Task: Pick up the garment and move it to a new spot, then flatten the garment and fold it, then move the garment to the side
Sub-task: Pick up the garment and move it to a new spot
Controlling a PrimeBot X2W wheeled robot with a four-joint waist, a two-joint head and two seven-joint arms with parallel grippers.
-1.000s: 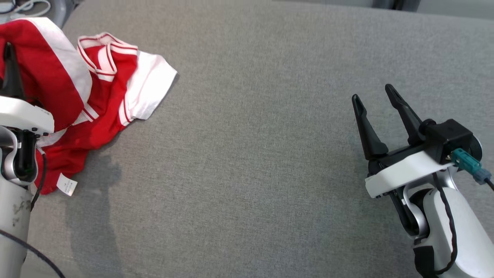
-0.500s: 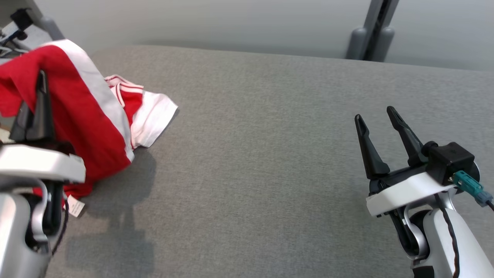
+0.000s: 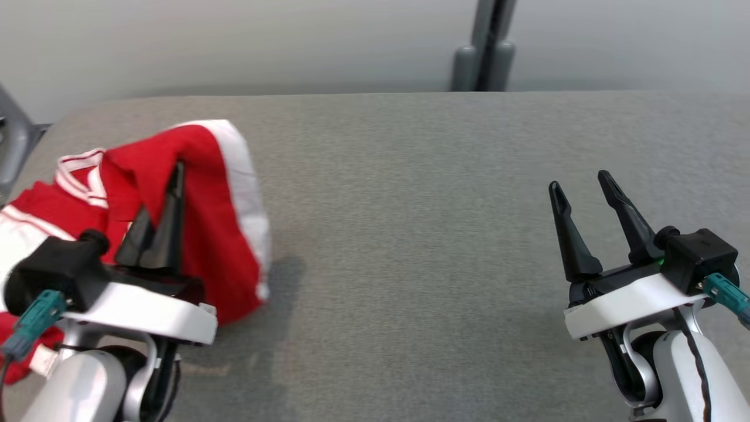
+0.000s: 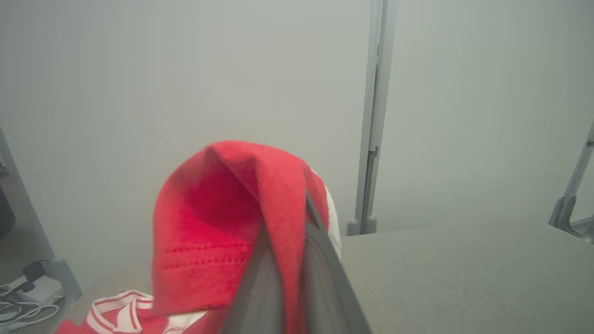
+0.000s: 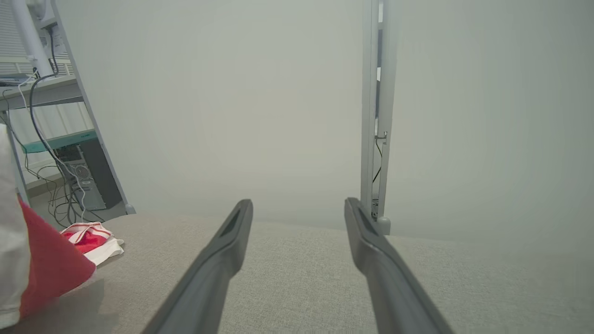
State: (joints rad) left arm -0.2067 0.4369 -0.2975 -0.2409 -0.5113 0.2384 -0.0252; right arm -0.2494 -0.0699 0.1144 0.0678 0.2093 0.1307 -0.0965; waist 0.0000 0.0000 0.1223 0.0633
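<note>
Garment (image 3: 217, 234): a red piece with white bands and a red-and-white striped trim was seen at the left end of the desk (image 3: 410, 234).
Garment, raised part: one fold was held up off the desk and was draped over the tips of the left jaws, with a white band hanging down its right edge.
Garment, resting part: the remainder was left lying on the desk behind and to the left of the left jaws, the striped trim among it.
Left jaws: they were pressed together and were pinching the red fold; in the left wrist view the cloth (image 4: 209, 232) was caught between the two dark fingers and folded over their tips like a hood.
Right jaws: they were spread wide and nothing was held between them; they were poised over bare grey fabric at the right side of the desk.
Garment relative to right jaws: it was kept well apart from them; in the right wrist view the red cloth (image 5: 51, 264) was seen at the far left edge, none of it between the fingers.
Desk: a grey fabric covering was seen on it, and a shadow was cast just right of the raised fold.
Background: a pale wall and an upright grey post (image 3: 483, 53) were seen behind the far edge.
</note>
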